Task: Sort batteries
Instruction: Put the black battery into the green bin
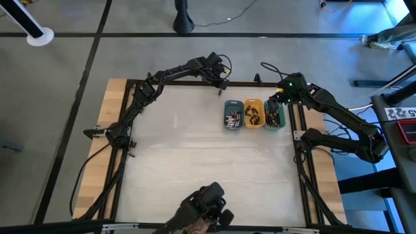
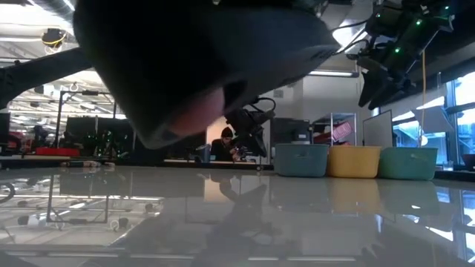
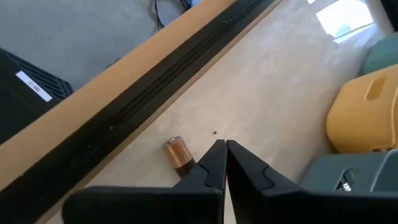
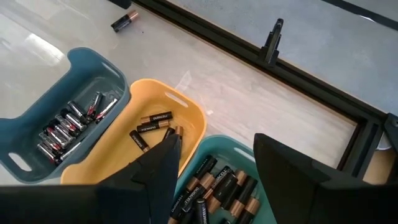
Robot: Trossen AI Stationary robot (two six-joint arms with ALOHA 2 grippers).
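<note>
left gripper (image 3: 225, 149): fingers together, empty, at 12 o'clock of the worktop (image 1: 195, 169), tips just beside a loose battery (image 3: 178, 154), so the grab looks missed
right gripper (image 4: 214, 155): fingers apart, hovering over the green tray (image 4: 245, 186), likely for a drop or pick
batteries (image 4: 68, 124): sorted by type in the blue tray (image 4: 81, 62), orange tray (image 4: 186, 115) and green tray, at 1 o'clock
loose battery: on the worktop by the far rail, unsorted

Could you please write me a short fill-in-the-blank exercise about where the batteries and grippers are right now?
1. The left gripper is ___, with a loose battery lying beside it on the table.
2. Between the blue tray and the green tray stands the ___ tray.
3. The right gripper, fingers open, hangs over the ___ tray.

Missing words: shut; yellow; green
</note>
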